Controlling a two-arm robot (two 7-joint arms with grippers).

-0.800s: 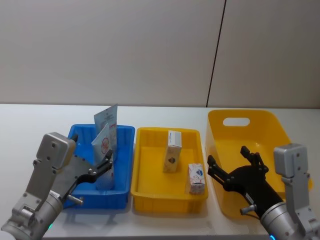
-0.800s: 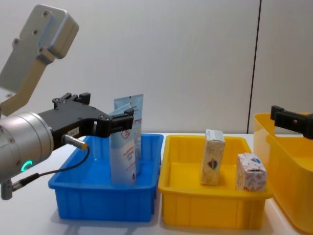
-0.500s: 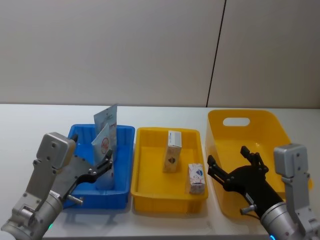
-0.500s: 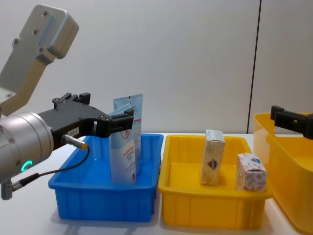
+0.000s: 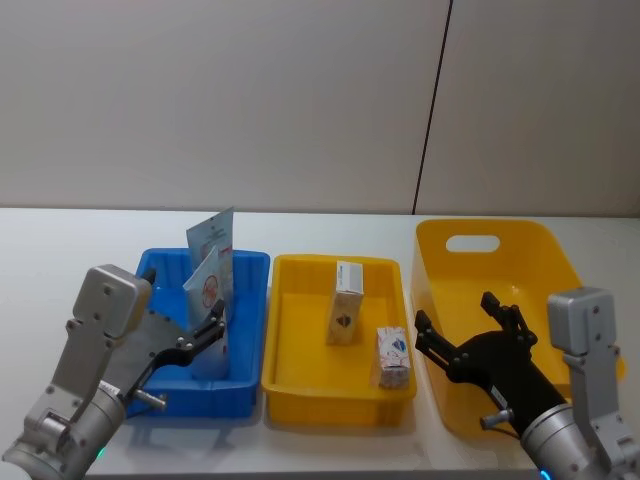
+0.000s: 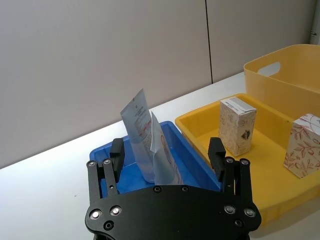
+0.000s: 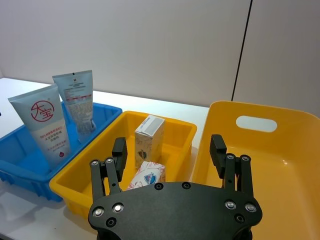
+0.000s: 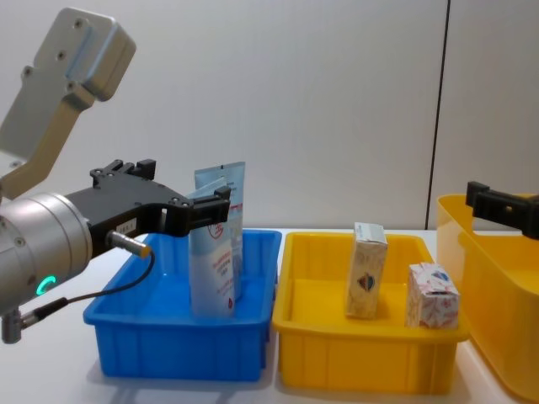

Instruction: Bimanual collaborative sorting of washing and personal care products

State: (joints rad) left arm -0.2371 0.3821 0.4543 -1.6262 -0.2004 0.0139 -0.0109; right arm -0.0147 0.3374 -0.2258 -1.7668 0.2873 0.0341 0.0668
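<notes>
Two pale-blue tubes stand in the blue tray point(image 5: 200, 402), the back tube point(image 5: 212, 242) leaning behind the front tube point(image 5: 207, 292). My left gripper point(image 5: 183, 300) hangs open at the tray's near side. Its fingers point(image 6: 216, 150) flank the front tube point(image 6: 162, 162) without closing on it. Two small printed boxes stand in the middle yellow tray point(image 5: 335, 408): one upright box point(image 5: 346, 302) and a shorter box point(image 5: 393, 357) nearer me. My right gripper point(image 5: 455, 312) is open and holds nothing over the near-left part of the big yellow bin point(image 5: 520, 240).
The three containers sit side by side on a white table point(image 5: 80, 250), with blue at the left, the low yellow tray in the middle and the tall yellow bin with a handle slot point(image 5: 472, 242) at the right. A plain wall rises behind.
</notes>
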